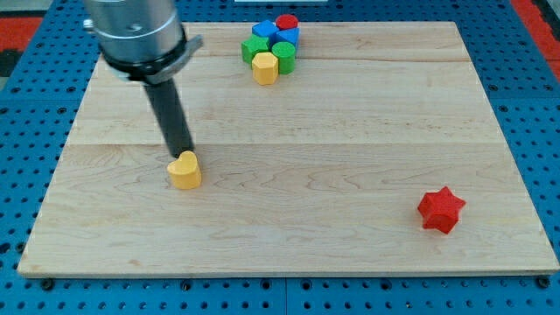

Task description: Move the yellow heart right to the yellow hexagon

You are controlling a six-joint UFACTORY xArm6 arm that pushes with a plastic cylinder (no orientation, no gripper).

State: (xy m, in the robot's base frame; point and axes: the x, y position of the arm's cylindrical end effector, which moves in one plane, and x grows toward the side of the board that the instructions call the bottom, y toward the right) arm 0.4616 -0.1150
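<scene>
The yellow heart [185,171] lies on the wooden board [289,149] at the view's left, below the middle. My tip [182,155] stands right at the heart's upper edge, touching or nearly touching it. The yellow hexagon [265,67] sits at the view's top centre, at the lower edge of a tight cluster of blocks. The heart is far to the lower left of the hexagon.
The cluster holds a green block [255,47], another green block [283,56], a blue block [264,31], a second blue block [287,37] and a red cylinder [287,22]. A red star [440,210] lies alone at the view's lower right.
</scene>
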